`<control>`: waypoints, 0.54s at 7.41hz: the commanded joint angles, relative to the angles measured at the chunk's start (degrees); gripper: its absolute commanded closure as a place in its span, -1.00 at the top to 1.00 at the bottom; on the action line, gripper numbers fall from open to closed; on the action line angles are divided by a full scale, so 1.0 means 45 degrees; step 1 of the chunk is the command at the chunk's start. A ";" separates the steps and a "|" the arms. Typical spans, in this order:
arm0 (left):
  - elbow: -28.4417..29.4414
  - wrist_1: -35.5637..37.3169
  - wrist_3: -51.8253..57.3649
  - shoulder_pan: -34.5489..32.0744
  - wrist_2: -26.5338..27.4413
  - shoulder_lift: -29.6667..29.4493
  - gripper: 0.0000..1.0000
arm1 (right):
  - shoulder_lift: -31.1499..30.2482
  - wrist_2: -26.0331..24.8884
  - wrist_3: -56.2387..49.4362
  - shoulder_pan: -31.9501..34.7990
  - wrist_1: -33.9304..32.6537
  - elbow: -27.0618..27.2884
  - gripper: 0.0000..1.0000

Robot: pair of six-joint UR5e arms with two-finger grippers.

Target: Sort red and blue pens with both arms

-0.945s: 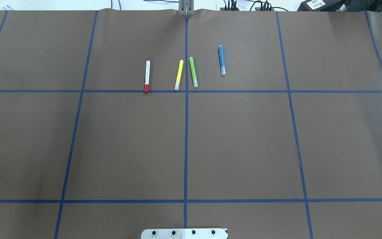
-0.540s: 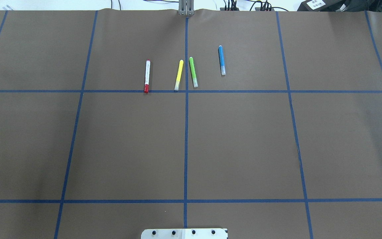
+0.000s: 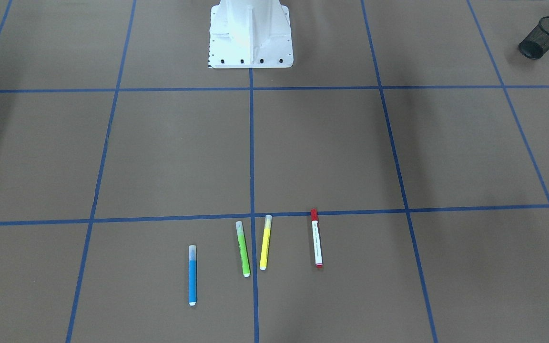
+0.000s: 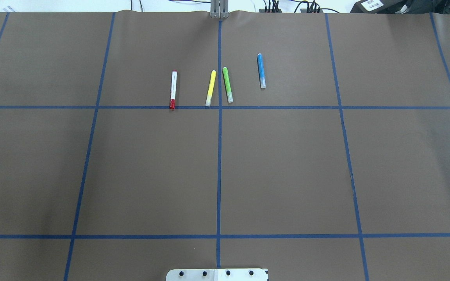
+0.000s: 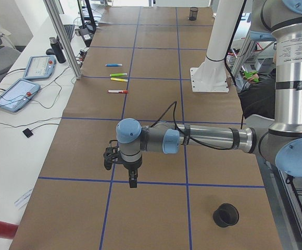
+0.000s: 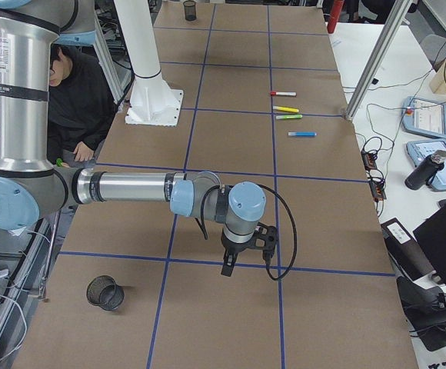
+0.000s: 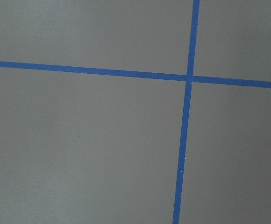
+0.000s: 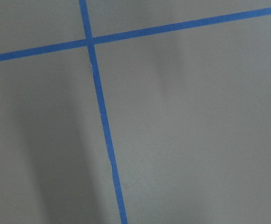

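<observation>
The red pen [image 4: 173, 89] [image 3: 317, 238], white-barrelled with a red cap, lies at the far side of the table, left of the centre line. The blue pen [image 4: 261, 70] [image 3: 192, 275] lies right of that line. Both also show small in the side views: red pen [image 5: 118, 91] [image 6: 283, 94], blue pen [image 5: 114, 65] [image 6: 302, 134]. My left gripper [image 5: 133, 179] hangs high over a tape crossing far from the pens. My right gripper [image 6: 227, 265] does likewise at the other end. I cannot tell whether either is open or shut. Both wrist views hold only brown paper and blue tape.
A yellow marker [image 4: 211, 88] and a green marker [image 4: 227, 84] lie between the two pens. A black mesh cup [image 3: 541, 37] [image 5: 226, 214] stands near my left arm, another mesh cup [image 6: 104, 292] near my right. A seated person [image 6: 77, 92] is behind the base [image 3: 250, 38].
</observation>
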 commanded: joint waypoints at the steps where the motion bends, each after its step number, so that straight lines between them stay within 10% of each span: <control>1: -0.0005 0.0015 0.0000 0.0000 0.0004 -0.0003 1.00 | 0.0033 -0.0122 0.0093 0.0000 0.0003 0.0013 1.00; 4: -0.0201 -0.0023 0.0039 0.0019 0.0043 0.0094 1.00 | 0.0014 -0.0181 0.0073 0.0000 0.0022 -0.0007 1.00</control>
